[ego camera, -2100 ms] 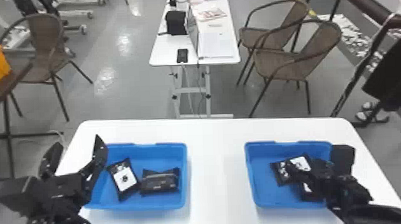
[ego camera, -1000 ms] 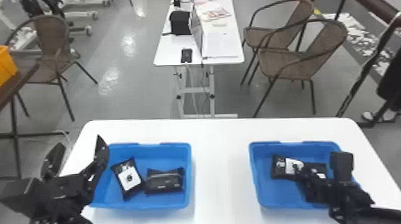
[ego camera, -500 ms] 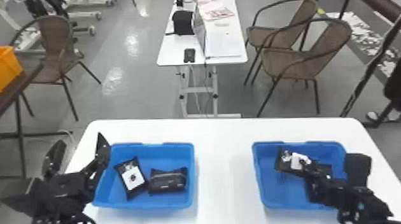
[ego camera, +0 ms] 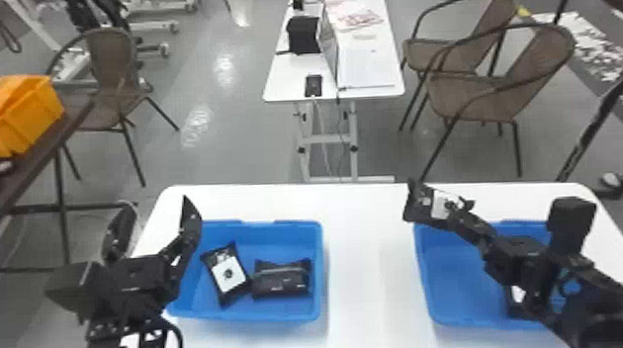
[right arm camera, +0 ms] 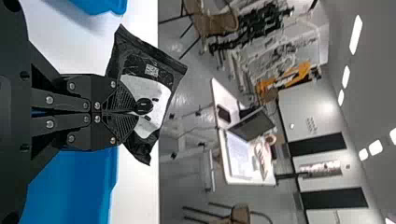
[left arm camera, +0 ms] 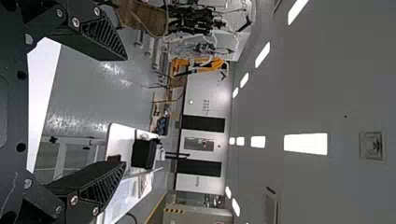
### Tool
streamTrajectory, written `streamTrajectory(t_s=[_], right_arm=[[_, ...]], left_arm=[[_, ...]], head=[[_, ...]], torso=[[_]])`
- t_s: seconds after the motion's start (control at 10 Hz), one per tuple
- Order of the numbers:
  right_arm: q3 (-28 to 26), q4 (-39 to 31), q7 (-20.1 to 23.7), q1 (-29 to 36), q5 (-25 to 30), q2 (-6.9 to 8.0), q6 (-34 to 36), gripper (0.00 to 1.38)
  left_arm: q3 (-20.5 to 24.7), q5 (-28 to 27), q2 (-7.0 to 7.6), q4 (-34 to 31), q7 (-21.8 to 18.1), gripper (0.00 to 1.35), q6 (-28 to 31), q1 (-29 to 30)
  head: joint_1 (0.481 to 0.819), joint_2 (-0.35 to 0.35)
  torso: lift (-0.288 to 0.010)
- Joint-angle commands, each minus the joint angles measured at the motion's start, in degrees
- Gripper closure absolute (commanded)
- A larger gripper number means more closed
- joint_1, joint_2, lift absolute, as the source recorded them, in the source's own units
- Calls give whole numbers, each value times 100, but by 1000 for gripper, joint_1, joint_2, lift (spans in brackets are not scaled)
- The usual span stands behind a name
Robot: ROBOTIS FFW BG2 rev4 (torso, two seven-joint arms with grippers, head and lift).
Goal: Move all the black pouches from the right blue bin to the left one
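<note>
Black right hand point(right arm camera: 135, 112): pinching a soft, shiny black pouch point(right arm camera: 156, 88).
Black left hand point(ego camera: 156, 207): wide, empty.
Pouch danger: could drop if the small pinch slips.

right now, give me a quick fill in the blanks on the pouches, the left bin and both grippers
The right gripper holds a black pouch whose label is coloured ____.
The number of black pouches lying in the left blue bin is ____.
The left gripper, its fingers apart, is not shut but ____.

Missing words: white; two; open
</note>
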Motion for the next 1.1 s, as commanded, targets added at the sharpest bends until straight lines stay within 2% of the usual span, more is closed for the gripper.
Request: streamTrajectory(t_s=[0.0,0.3,0.5,0.6,0.7,0.8,0.9,1.0], right_arm=[[370,20,152,-355,-88,-7,3,1266],[880,240,495,-970,-176,-7,-41,1266],[1143,416,785,-1296,-325,-7,-24,1266],[1266,556,996,-1463,-448,-7,12,1266],[1381,697,1216,-1638,-501,-7,64,1266],[1504,846,1418,-1788,-562,2,99,1266],[1609,969,1567,-1911,-633,2,117,1266],[1706,1040,1673,-1990,-668,11,143,1266]], left_arm=[[-66,3,-15,-21,0,240,85,-35],[-189,91,-15,-135,0,240,393,-106],[-321,574,-15,-355,0,245,938,-185],[-426,1172,88,-425,-35,246,1342,-308],[-541,1655,281,-504,-35,246,1606,-413],[-629,2253,413,-592,-35,246,1948,-536],[-664,2947,483,-609,-123,246,2335,-686],[-655,3061,492,-645,-264,246,2520,-800]], head=[[695,116],[695,191],[695,210],[695,219],[695,224],[695,225],[695,226],[695,221]], torso=[[10],[10],[10],[10],[10],[10],[10],[10]])
